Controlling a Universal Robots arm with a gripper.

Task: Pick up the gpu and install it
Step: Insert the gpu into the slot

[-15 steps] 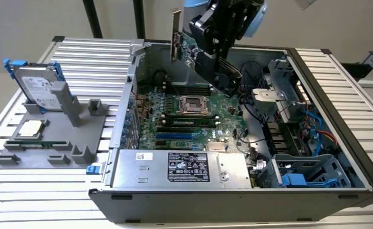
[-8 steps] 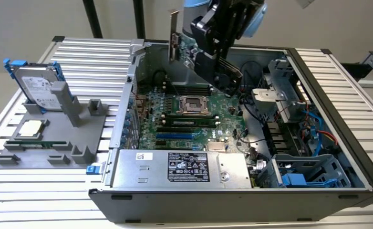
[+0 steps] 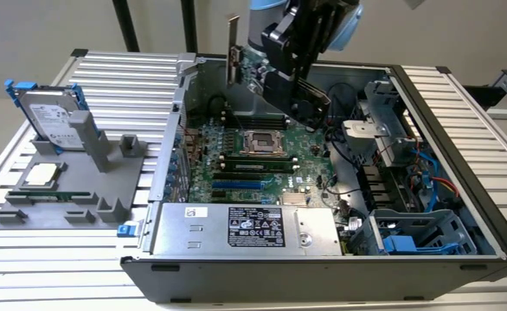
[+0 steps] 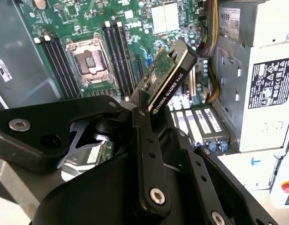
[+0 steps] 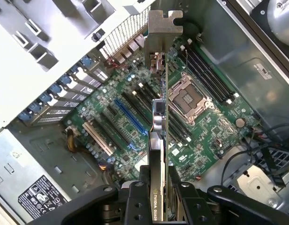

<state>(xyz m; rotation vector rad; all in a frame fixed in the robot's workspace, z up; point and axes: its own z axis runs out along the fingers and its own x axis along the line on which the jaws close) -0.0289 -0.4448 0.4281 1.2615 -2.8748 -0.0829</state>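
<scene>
My gripper (image 3: 301, 71) is shut on the gpu (image 3: 255, 70) and holds it in the air over the open computer case. The card hangs edge-down above the motherboard (image 3: 253, 159), and its silver bracket (image 3: 233, 48) points toward the case's rear wall. In the first wrist view the gpu (image 5: 158, 136) runs edge-on away from the gripper (image 5: 158, 199), with the bracket (image 5: 163, 28) at the far end. It hovers between the CPU socket (image 5: 189, 98) and the blue slot (image 5: 130, 117). In the second wrist view a black finger (image 4: 147, 154) clamps the card (image 4: 165, 77).
A power supply (image 3: 245, 227) sits at the case's front, and drive cages and cables (image 3: 409, 168) are on the exterior view's right. Left of the case, a grey fixture (image 3: 106, 194) holds a blue-framed hard drive (image 3: 50, 116), a CPU (image 3: 41, 175) and a RAM stick (image 3: 50, 194).
</scene>
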